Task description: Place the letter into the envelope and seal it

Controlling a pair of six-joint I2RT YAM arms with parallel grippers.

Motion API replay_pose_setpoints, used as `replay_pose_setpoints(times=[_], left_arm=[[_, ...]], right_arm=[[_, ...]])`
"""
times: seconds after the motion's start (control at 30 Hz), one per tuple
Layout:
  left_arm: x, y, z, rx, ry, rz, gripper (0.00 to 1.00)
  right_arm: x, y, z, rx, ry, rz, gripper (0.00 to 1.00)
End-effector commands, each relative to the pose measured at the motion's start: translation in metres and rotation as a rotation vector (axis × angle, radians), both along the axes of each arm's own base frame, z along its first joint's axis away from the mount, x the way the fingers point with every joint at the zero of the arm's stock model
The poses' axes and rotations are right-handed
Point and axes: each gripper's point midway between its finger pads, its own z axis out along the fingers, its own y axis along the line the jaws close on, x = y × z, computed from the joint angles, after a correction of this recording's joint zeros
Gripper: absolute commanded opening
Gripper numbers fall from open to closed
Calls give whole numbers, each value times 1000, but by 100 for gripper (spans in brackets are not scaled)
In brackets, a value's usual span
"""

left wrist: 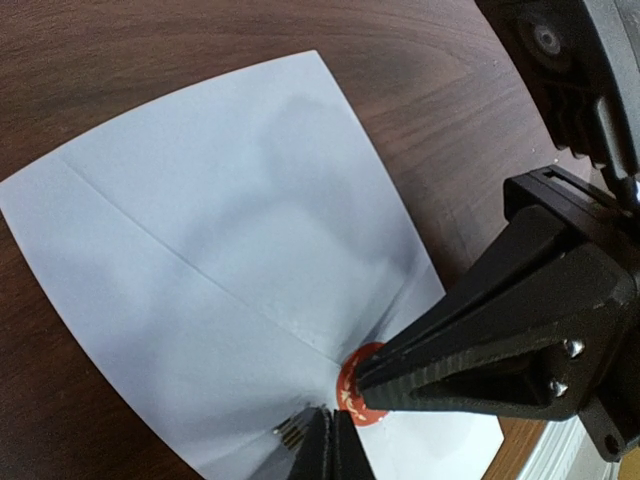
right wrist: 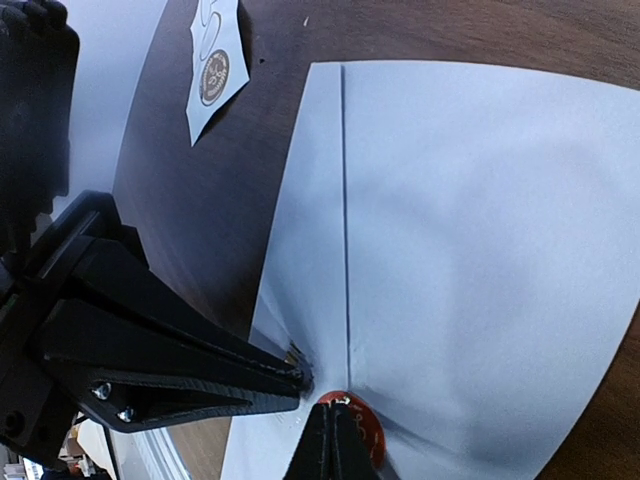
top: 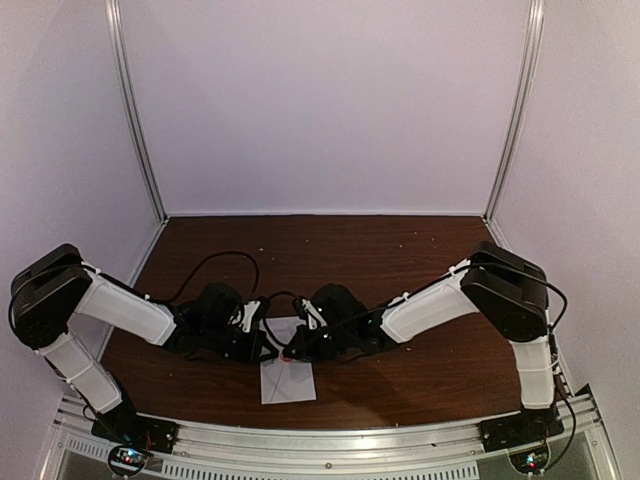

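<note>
Envelope (top: 288, 380) flat on table (top: 400, 260); left pincer (left wrist: 322, 445) and right pincer (right wrist: 335, 445) both clenched, empty, tips at its red sticker (left wrist: 348, 398).

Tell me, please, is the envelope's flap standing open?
No, the envelope lies closed and flat, and its paper folds meet at a red sticker.

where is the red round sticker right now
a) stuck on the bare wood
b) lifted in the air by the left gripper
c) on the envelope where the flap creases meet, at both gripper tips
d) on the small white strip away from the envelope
c: the red sticker lies on the envelope where its creases meet, with the shut tips of the left gripper and the right gripper both down at it.
</note>
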Motion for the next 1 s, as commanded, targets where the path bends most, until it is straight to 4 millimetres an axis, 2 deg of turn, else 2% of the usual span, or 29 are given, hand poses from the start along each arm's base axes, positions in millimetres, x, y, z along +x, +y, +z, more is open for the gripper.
replay_pose_setpoints(times=[0.0, 0.37, 0.57, 0.67, 0.77, 0.9, 0.97], left_arm=[[-10, 15, -18, 71, 33, 9, 0], [-9, 16, -18, 75, 31, 11, 0], [-8, 15, -15, 70, 26, 14, 0], [-6, 14, -11, 62, 13, 22, 0], [0, 12, -2, 47, -14, 36, 0], [15, 1, 31, -25, -96, 52, 5], [24, -2, 55, -64, -158, 70, 14]], right_arm=[[-1, -44, -44, -184, 50, -88, 0], [-6, -55, -49, -215, 54, -85, 0], [-17, -53, -48, -203, 66, -41, 0], [-20, -53, -41, -180, 62, -32, 0], [-20, -47, -18, -123, 34, -9, 0], [-25, -33, 30, 25, -10, 61, 1], [-23, -33, 55, 64, -52, 69, 11]])
